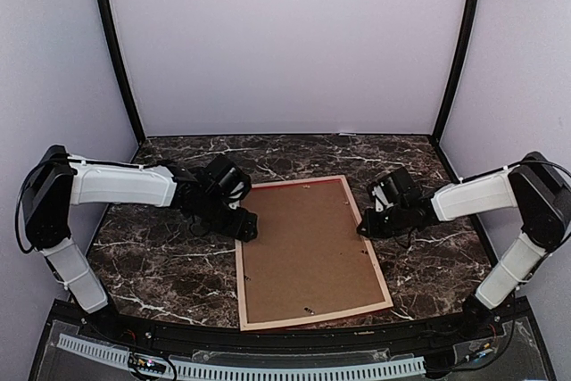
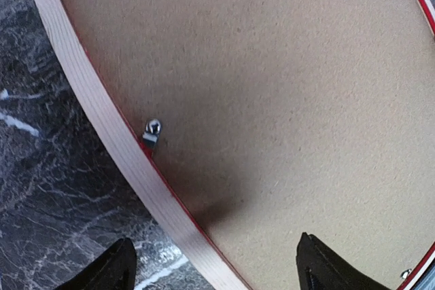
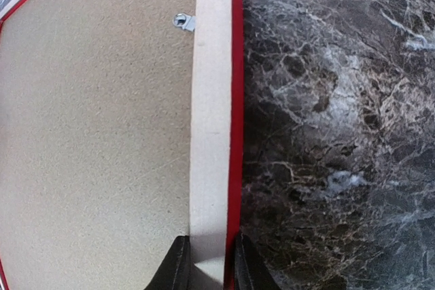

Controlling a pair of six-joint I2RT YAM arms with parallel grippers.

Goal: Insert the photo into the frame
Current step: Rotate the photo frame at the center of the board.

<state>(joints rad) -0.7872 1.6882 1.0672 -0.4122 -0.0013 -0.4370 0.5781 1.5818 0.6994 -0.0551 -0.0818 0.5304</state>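
Dark marbled worktop (image 1: 161, 265) is carrying the frame (image 1: 314, 318) face down before you, with a brown backing board (image 1: 308, 252) filling it and no photo showing. Your right tool (image 3: 209, 263) is pinching the right rail, likely steadying it. Your left tool (image 2: 217, 269) is hanging wide open over the left rail, gripping nothing. Plain lilac walls (image 1: 285, 42) are closing in behind.

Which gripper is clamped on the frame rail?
The right gripper: its fingers pinch a pale rail of the frame. The left gripper hangs wide open astride the opposite rail.
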